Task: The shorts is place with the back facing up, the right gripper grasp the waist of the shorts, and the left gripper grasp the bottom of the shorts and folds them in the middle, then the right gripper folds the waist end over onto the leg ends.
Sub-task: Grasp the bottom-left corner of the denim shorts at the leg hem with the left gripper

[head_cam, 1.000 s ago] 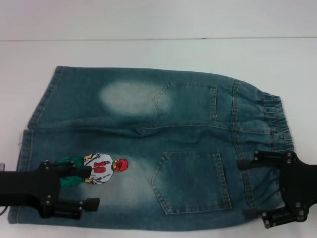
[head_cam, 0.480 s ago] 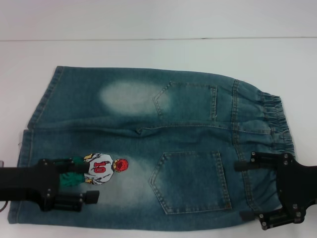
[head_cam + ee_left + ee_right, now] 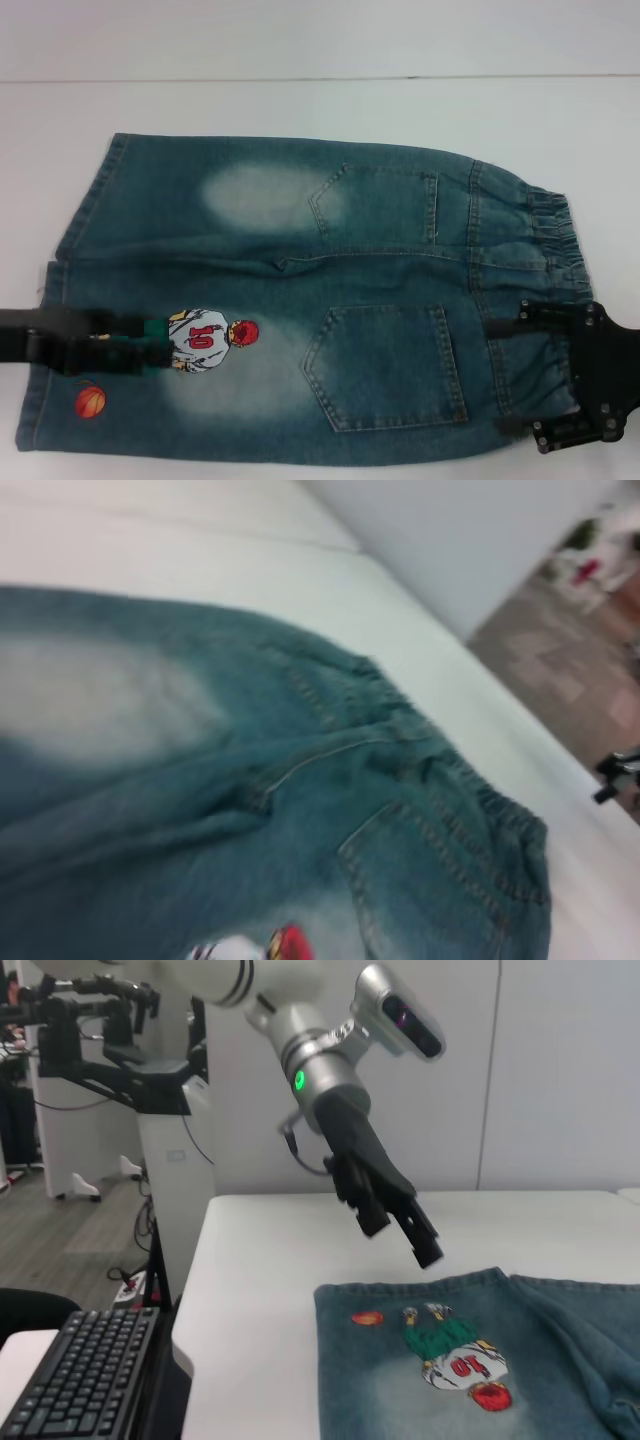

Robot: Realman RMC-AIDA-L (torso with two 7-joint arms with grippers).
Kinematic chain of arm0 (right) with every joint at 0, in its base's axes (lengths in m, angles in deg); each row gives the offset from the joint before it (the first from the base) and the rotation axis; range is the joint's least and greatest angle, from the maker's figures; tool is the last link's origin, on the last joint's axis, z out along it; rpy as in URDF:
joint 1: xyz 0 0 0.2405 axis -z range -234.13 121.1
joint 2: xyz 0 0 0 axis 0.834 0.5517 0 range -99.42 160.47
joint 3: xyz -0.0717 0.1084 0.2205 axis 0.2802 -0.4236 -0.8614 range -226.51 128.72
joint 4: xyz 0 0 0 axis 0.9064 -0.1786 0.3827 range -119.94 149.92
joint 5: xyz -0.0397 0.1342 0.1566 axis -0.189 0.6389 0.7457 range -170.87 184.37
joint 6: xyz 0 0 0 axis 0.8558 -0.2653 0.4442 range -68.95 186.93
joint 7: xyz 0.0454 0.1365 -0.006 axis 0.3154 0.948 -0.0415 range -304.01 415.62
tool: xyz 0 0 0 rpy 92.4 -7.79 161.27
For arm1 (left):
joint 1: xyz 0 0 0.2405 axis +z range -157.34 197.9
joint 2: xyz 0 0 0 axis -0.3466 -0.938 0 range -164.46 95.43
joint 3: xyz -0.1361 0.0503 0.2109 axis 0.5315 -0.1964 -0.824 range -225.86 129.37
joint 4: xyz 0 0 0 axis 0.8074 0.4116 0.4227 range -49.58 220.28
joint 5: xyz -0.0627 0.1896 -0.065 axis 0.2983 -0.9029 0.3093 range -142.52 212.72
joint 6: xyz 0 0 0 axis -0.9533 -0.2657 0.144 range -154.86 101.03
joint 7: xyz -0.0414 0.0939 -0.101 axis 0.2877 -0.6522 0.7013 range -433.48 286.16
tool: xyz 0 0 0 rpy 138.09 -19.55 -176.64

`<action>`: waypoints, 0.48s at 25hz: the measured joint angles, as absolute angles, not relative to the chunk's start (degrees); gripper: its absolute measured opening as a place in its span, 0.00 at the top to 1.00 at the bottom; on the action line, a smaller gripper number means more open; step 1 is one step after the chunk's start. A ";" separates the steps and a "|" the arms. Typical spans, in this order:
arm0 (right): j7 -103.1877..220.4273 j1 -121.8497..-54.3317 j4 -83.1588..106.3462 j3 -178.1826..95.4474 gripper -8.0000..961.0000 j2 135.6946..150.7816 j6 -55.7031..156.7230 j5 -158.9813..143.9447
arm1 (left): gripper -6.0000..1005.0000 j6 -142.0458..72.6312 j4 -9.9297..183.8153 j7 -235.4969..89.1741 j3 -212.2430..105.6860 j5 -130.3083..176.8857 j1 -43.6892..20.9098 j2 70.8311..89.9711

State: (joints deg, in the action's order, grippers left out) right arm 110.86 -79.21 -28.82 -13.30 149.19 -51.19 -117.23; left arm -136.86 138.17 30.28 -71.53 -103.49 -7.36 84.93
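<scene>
The shorts (image 3: 300, 300) lie flat on the white table, back up. Their ruffled waist (image 3: 555, 250) is on the right and the straight-hemmed leg ends (image 3: 55, 330) are on the left. My left gripper (image 3: 160, 352) is turned on its side just above the near leg, beside the cartoon player patch (image 3: 205, 340). The right wrist view shows this left gripper (image 3: 402, 1240) hovering over the hem with two separate fingertips and nothing held. My right gripper (image 3: 498, 380) stands open over the near part of the waist, both fingers reaching across the gathered band.
A small basketball patch (image 3: 90, 401) shows near the hem. White table (image 3: 320, 110) surrounds the shorts, and its near edge runs close under them. In the right wrist view a keyboard (image 3: 80, 1360) and robot stand (image 3: 165, 1150) lie beyond the table's end.
The left gripper has rolled onto its side and drawn back left, uncovering the basketball patch. The right gripper has shifted slightly right over the waist. The shorts have not moved.
</scene>
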 joint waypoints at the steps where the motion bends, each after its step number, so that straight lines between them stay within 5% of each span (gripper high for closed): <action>1: 110.85 -79.21 -28.84 -13.30 0.04 149.10 -51.00 -117.23 | 0.09 -137.12 139.91 33.54 -72.19 -103.70 -7.39 84.92; 12: 110.82 -79.18 -28.94 -13.52 0.04 148.59 -49.02 -117.10 | 0.09 -140.03 151.34 58.24 -78.99 -112.40 -8.02 84.55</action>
